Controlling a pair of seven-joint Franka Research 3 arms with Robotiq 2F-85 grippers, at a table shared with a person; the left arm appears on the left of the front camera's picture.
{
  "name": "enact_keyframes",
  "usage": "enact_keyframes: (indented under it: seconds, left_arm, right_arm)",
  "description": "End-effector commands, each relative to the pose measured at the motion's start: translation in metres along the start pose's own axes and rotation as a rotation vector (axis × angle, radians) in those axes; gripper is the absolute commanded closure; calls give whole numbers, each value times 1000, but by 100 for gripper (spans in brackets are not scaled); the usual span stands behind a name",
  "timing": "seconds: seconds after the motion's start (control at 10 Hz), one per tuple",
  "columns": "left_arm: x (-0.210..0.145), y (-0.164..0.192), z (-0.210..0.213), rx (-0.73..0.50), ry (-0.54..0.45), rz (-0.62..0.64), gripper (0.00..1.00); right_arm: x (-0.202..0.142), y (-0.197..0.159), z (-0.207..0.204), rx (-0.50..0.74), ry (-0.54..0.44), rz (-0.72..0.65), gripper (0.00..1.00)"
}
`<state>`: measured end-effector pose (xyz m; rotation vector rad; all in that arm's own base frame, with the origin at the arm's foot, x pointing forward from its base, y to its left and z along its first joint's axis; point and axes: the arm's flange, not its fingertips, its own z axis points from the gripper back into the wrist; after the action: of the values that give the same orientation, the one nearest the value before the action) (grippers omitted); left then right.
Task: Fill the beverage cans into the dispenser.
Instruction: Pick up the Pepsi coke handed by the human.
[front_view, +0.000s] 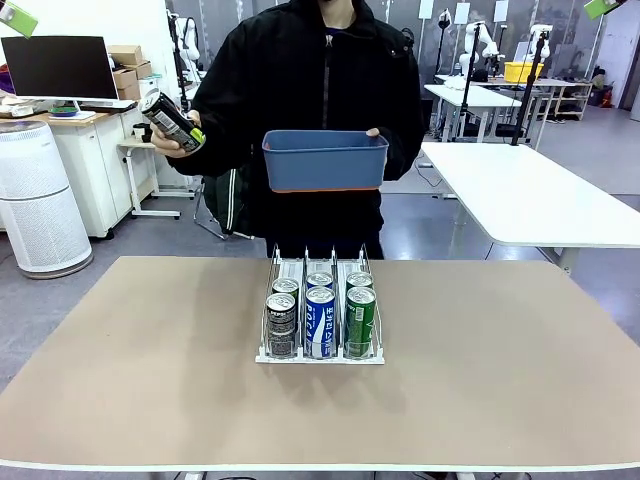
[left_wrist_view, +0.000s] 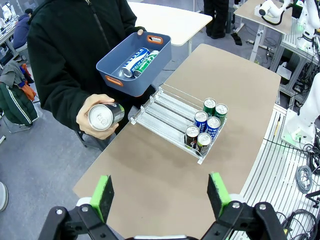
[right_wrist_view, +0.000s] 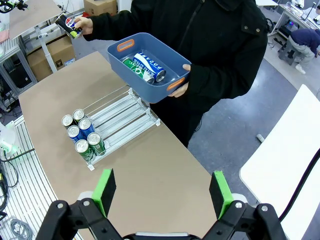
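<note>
Ahead of the left fingers (left_wrist_view: 103, 196) and right fingers (right_wrist_view: 106, 191), the dispenser (left_wrist_view: 162, 116) is sitting on the bench (left_wrist_view: 150, 172), beverage cans (left_wrist_view: 201, 120) standing at its nearer end. Both pairs are hanging apart, empty.

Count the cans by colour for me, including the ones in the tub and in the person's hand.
Black cans: 3
Blue-and-white cans: 3
Green cans: 3
Total: 9
</note>
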<state>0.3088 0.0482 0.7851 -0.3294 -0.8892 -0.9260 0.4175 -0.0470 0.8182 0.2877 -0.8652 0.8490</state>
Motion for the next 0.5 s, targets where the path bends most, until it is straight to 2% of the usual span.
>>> enact_keyframes:
  seconds: [0.0, 0.4]
  left_arm:
    - [-1, 0, 0, -2, -1, -2, 0]
    - [-1, 0, 0, -2, -1, -2, 0]
  right_arm:
    - [0, 0, 0, -6, -3, 0, 0]
    - [0, 0, 0, -6, -3, 0, 0]
